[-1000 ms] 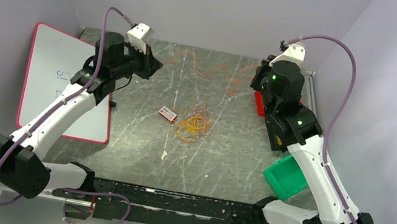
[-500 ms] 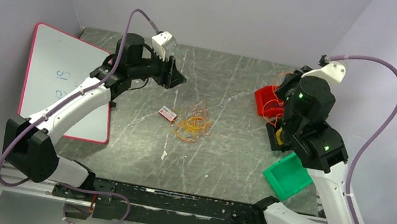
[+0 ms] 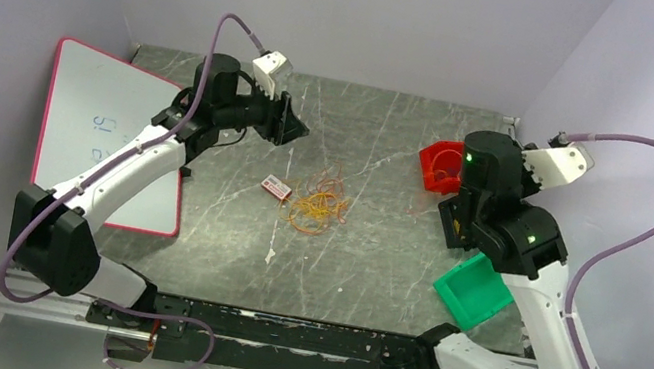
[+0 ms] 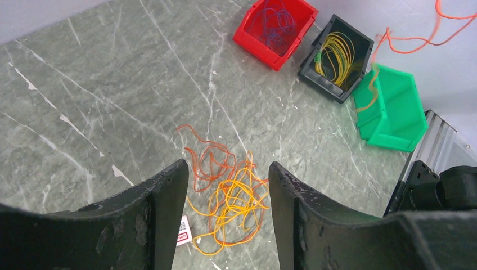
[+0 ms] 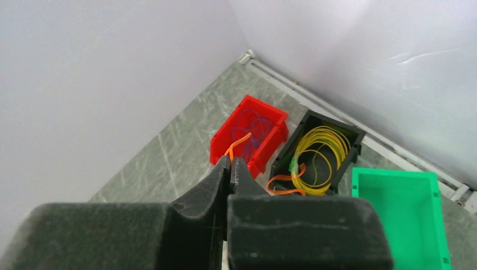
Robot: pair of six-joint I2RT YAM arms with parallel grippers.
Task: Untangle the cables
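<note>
my left gripper (image 4: 228, 169) is hanging open with nothing in it, up above the tangle of orange and yellow cables (image 4: 228, 197), which is lying mid-table right beside a little white tag (image 3: 277, 187). my right gripper (image 5: 232, 162) is pinched closed on one orange cable (image 5: 239, 140), over by the red bin (image 5: 267, 107), the black bin (image 5: 336, 122) holding yellow coils, and the green bin (image 5: 394, 219). that strand trails loose through the air

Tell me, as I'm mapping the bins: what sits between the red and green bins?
A black bin holding coiled yellow cables, clearest in the left wrist view.
</note>
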